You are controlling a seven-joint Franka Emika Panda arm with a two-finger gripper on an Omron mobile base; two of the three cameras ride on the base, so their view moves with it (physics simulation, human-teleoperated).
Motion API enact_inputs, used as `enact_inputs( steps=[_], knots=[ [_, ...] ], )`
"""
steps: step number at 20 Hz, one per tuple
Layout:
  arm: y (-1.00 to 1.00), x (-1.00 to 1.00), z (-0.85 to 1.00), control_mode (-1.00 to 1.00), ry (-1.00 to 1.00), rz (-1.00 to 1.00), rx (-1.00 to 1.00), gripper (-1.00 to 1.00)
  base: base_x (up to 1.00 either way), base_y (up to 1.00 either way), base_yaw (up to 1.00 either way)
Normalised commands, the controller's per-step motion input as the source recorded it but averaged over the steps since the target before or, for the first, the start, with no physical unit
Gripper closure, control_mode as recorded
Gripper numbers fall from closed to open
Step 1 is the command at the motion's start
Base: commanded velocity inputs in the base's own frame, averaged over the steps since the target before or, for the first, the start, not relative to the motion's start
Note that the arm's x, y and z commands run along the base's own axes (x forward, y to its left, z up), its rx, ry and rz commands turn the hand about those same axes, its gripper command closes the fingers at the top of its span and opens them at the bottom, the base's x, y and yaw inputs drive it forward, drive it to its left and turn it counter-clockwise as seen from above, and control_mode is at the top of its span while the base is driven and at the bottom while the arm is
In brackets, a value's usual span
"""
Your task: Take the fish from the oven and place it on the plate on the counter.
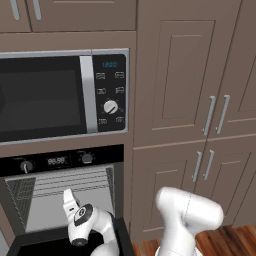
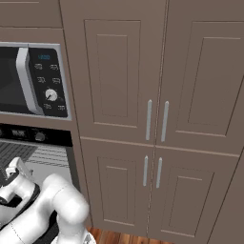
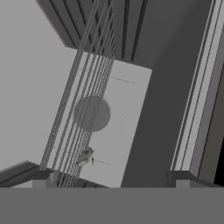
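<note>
The oven sits built into the brown cabinets below the microwave, and its door hangs open and down, which is why the pale interior and the wire racks show from the base cameras. The door has to be down for the arm to reach in at all, so the robot appears to be in the reaching step, with the lifting and the carry to the plate not yet begun.

The white arm bends low from the base and turns its wrist toward the oven mouth, so that the hand looks straight into the cavity. In the hand view the wire rack runs as a band of thin bars from the upper middle down to the lower left, and the light back wall with its round grey disc lies behind it.

The gripper stands with its jaws spread wide and nothing between them; each dark fingertip shows at the bottom of the hand view, well apart.

The fish is a small grey shape lying on the rack bars, inside the oven. It sits ahead of the jaws and nearer the left fingertip than the right, so it is off the centre line between them. The hand would likely need to shift toward that side and go deeper before closing.
</note>
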Motion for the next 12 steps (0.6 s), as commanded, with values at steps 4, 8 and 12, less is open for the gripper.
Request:
enact_inputs(
  steps=[4,8,12],
  knots=[
    [0.13,0.35,-0.16,-1.0,0.0,0.0,0.0,-1.0,0.0,0.0,0.0],
    [0.07,0.35,-0.34,-1.0,-0.02,0.0,0.0,-1.0,0.0,0.0,0.0],
    [0.0,0.35,-0.44,-1.0,-0.04,0.0,0.0,-1.0,0.0,0.0,0.0]
  ],
)
